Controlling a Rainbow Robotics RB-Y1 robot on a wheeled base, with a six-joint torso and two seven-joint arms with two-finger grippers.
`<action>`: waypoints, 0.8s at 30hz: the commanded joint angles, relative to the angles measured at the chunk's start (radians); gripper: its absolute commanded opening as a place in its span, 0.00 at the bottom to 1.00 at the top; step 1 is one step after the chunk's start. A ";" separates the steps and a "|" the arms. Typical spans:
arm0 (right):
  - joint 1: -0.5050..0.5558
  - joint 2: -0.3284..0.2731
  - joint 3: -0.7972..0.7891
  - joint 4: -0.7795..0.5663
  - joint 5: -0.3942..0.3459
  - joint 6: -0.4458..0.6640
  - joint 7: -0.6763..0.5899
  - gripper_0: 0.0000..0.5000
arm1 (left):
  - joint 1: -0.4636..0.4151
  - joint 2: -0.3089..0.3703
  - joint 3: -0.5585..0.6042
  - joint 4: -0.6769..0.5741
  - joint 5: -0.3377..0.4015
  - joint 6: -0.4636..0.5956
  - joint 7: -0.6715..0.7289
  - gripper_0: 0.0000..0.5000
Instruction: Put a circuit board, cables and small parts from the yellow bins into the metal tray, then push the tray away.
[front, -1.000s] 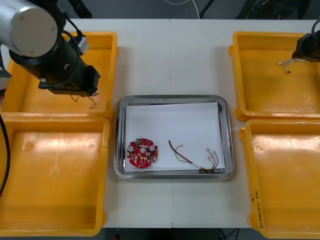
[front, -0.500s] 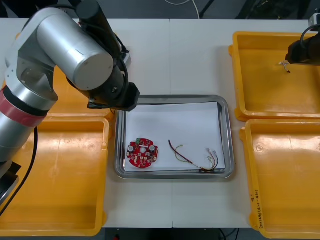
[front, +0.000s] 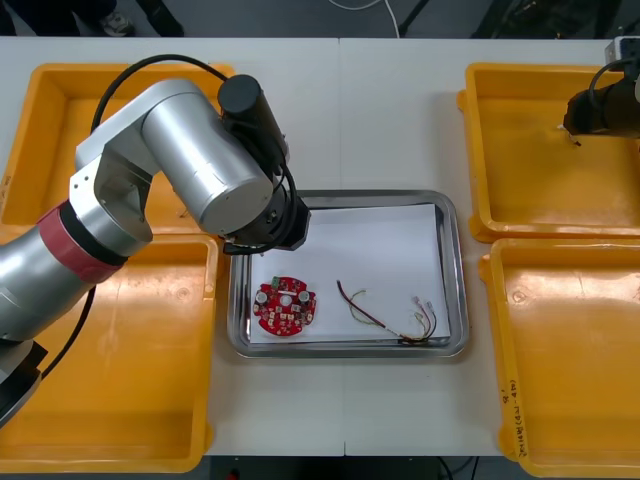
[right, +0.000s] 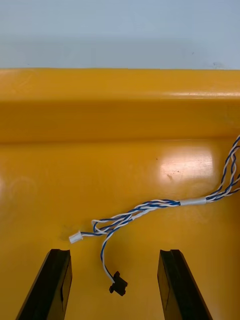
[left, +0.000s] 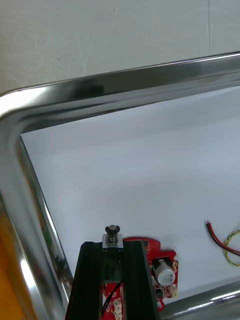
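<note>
My left gripper (left: 112, 246) is shut on a small metal part (left: 112, 234), held above the white inside of the metal tray (left: 100, 85) near its far left corner. In the front view the left arm (front: 215, 175) covers that corner of the tray (front: 452, 215). A round red circuit board (front: 285, 307) and a red and yellow cable (front: 385, 315) lie in the tray's near half. My right gripper (right: 114, 290) is open low over a twisted blue and white cable (right: 145, 207) in the far right yellow bin (front: 520, 90), and it appears as a dark shape (front: 588, 110).
Two yellow bins flank the tray on each side: the near left bin (front: 100, 400), the far left bin (front: 50, 120) and the near right bin (front: 570, 400) look bare inside. Bare table (front: 380, 110) lies beyond the tray.
My left arm has swung from the far left bin to the tray's far left corner. The right gripper has shifted slightly left within the far right bin.
</note>
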 joint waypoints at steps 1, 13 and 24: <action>-0.034 0.004 0.010 0.019 -0.014 -0.030 0.035 1.00 | -0.052 -0.012 -0.050 0.048 -0.028 -0.075 0.026 0.00; -0.123 -0.002 -0.009 0.189 -0.015 -0.087 0.086 1.00 | -0.052 -0.004 -0.104 0.151 -0.044 -0.184 0.022 0.00; -0.156 -0.003 -0.016 0.258 -0.038 -0.117 0.118 1.00 | -0.058 -0.004 -0.105 0.155 -0.024 -0.185 0.037 0.34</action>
